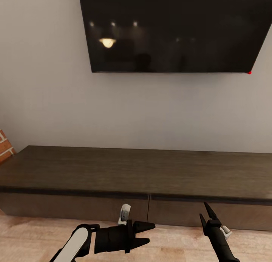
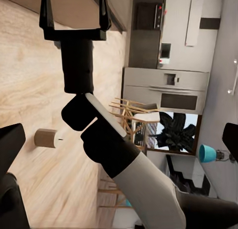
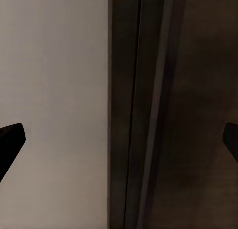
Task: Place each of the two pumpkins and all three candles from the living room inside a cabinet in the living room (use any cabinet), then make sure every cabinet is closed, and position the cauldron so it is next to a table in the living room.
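The long dark-brown cabinet [image 1: 136,171] runs across the head view against the wall, its flat top bare and its drawer fronts [image 1: 87,207] shut. My left gripper [image 1: 150,233] is open and empty, low over the floor in front of the cabinet and pointing right. The right gripper [image 1: 205,213] is also open and empty, pointing at the cabinet's front just right of the middle seam; its wrist view shows the cabinet's top edge [image 3: 134,110] close ahead. A small stubby tan cylinder with a wick, a candle [image 2: 47,138], stands on the wood floor beyond my right arm [image 2: 124,159].
A large black TV [image 1: 173,27] hangs on the grey wall above the cabinet. Brick [image 1: 4,144] shows at the far left. Wood floor [image 1: 177,247] lies before the cabinet. Far off in the left wrist view are wooden chairs [image 2: 131,112], a kitchen oven [image 2: 166,87] and a plant [image 2: 173,132].
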You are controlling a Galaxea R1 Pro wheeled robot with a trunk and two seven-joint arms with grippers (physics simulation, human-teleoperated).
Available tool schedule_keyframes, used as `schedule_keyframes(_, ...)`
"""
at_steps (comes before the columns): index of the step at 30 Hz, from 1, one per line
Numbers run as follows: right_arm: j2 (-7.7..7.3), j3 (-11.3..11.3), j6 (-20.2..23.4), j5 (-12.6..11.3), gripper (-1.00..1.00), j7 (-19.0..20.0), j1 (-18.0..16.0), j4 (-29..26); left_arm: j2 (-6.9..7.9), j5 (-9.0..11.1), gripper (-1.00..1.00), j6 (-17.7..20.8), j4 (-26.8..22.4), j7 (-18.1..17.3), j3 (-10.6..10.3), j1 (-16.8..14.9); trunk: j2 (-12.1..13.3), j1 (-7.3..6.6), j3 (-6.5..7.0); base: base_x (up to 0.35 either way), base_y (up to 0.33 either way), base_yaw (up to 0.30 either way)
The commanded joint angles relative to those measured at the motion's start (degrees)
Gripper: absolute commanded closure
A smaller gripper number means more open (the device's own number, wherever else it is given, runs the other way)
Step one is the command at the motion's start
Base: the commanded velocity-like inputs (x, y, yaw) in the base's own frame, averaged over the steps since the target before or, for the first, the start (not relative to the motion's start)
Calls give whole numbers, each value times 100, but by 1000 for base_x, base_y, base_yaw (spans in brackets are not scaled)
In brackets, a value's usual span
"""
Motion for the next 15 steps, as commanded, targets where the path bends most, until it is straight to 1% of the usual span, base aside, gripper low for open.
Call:
schedule_keyframes(1,-1,-2,57,-60,-100,14,-3,3,2,-18,-100,5,1,-25,-17,-4,-2,-1,-5,0,0,0)
schedule_keyframes(15,-4,-28,65,-77,-100,23,-3,11,12,4,-100,5,-43,-23,-36,-4,-2,-1,-5,0,0,0)
